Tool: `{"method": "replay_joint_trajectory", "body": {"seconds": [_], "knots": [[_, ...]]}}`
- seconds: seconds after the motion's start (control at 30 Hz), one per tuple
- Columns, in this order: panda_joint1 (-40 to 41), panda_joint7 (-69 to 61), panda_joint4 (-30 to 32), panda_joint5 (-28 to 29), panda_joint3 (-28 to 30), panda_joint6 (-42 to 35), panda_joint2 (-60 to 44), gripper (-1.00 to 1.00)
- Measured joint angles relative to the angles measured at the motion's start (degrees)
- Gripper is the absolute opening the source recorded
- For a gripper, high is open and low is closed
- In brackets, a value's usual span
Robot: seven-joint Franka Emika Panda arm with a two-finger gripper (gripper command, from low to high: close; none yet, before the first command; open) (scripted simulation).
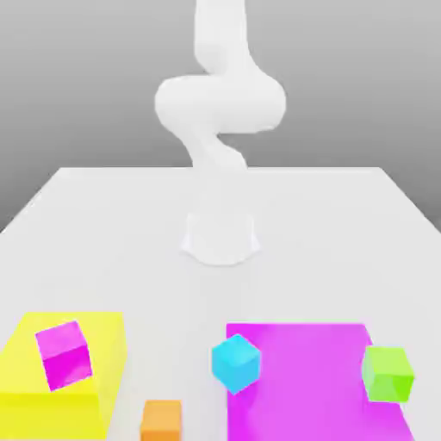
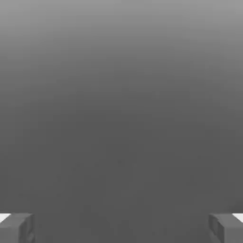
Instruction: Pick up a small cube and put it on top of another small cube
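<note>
exterior view: the orange cube [image 1: 161,419] sits at bottom centre-left, well below the white arm [image 1: 220,103]; the gripper [image 2: 121,228] stands wide open, empty.

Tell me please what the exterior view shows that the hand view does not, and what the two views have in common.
Exterior view: the white robot arm on the white table; a small orange cube near the front edge; a magenta cube on a yellow block; a cyan cube at the edge of a flat magenta mat; a green cube on that mat.

Hand view: the open gripper, its two grey fingertips wide apart, nothing between them, before a plain grey background.

Shared: no object appears in both; each has a grey backdrop.
</note>
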State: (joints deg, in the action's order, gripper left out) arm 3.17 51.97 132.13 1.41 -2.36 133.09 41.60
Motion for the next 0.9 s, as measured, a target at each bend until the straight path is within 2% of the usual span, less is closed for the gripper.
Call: {"method": "replay_joint_trajectory", "body": {"seconds": [0.47,0.7,0.9], "knots": [[15.5,35.8,1.9,9.7,-11.3,7.2,-24.0,0.00],[19.0,53.6,2.8,14.6,-12.7,10.7,-35.8,0.00],[20.2,66.7,3.7,15.9,-11.9,14.2,-45.4,0.00]]}}
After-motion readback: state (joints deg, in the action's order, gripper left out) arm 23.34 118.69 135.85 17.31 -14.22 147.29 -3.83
